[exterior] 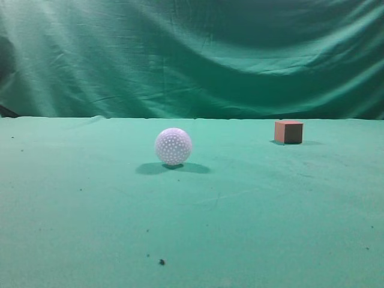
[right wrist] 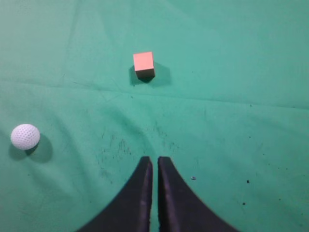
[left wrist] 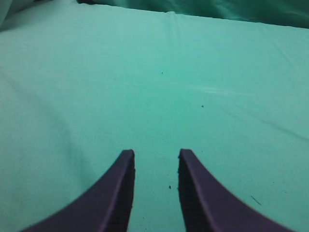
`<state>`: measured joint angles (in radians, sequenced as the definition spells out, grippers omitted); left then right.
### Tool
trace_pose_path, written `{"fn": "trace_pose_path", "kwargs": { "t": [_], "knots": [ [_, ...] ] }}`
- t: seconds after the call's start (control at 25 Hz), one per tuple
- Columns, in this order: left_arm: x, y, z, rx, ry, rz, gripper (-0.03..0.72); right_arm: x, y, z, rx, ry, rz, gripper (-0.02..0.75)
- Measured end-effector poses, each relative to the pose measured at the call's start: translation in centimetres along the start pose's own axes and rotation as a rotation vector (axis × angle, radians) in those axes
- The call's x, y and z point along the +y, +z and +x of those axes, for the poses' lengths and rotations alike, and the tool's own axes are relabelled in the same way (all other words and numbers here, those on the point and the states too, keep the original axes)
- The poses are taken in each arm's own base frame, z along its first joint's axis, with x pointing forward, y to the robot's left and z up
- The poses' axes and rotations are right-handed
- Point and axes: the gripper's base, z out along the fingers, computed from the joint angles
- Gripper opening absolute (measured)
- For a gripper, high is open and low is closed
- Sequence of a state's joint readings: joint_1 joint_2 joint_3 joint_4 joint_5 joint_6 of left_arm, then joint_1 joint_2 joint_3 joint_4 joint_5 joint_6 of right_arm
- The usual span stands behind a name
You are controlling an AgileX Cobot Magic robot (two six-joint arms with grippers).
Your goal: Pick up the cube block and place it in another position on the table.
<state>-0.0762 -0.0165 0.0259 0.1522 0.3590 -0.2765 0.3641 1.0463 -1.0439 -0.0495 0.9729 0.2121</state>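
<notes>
Nearest the exterior camera, the green tabletop (exterior: 90, 240) is bare cloth with a few dark specks, one larger speck (exterior: 161, 261) low in the middle. Farther back, near the centre, sits the white dimpled ball (exterior: 173, 146), resting on the cloth with its shadow spread to both sides. Beyond it and well to the right, close to the far edge, stands the cube block (exterior: 288, 132), reddish-brown, flat on one face, with its right side darker than its front. Ball and cube are well apart. Behind the tabletop hangs a wrinkled green curtain (exterior: 192, 54). Neither arm shows in this view.

In the right wrist view, the right end effector (right wrist: 154, 162) hangs above the cloth with its two dark fingers (right wrist: 140, 193) drawn together, only a thin slit between them and nothing held. Ahead of the tips, across a patch of dark-flecked cloth, lies the cube block (right wrist: 144, 65), its top face bright orange-red and its near side dark. It sits slightly left of the line of the fingers, untouched. The ball (right wrist: 25, 136) lies off to the left edge, nearer the camera than the cube.

In the left wrist view, the left end effector (left wrist: 156, 155) has its purple fingers (left wrist: 116, 193) apart, with bare green cloth showing in the gap. Only tabletop (left wrist: 154, 87) lies ahead, with the curtain's foot at the top edge.
</notes>
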Motion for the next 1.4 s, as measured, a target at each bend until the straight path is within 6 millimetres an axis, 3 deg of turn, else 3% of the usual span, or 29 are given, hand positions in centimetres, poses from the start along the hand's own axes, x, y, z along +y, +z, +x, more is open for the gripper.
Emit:
{"fn": "trace_pose_path", "kwargs": {
  "t": [0.2, 0.4, 0.68, 0.84, 1.12, 1.24, 1.4],
  "knots": [
    [0.0, 0.0, 0.0, 0.0, 0.0, 0.0, 0.262, -0.3, -2.2, 3.6, -0.023, 0.03, -0.05, 0.0],
    [0.0, 0.0, 0.0, 0.0, 0.0, 0.0, 0.262, -0.8, -4.2, 5.1, -0.005, 0.011, -0.039, 0.0],
    [0.0, 0.0, 0.0, 0.0, 0.0, 0.0, 0.262, -2.1, -4.3, 5.3, -0.089, -0.053, 0.072, 0.0],
    [0.0, 0.0, 0.0, 0.0, 0.0, 0.0, 0.262, -3.3, -4.3, 7.5, -0.288, -0.014, 0.095, 0.0],
    [0.0, 0.0, 0.0, 0.0, 0.0, 0.0, 0.262, -5.1, -1.0, 15.2, -0.553, 0.06, 0.199, 0.0],
    [0.0, 0.0, 0.0, 0.0, 0.0, 0.0, 0.262, -5.5, 1.6, 18.7, -0.579, 0.077, 0.229, 0.0],
    [0.0, 0.0, 0.0, 0.0, 0.0, 0.0, 0.262, -5.8, 4.4, 21.9, -0.592, 0.082, 0.232, 0.0]
  ]
}}
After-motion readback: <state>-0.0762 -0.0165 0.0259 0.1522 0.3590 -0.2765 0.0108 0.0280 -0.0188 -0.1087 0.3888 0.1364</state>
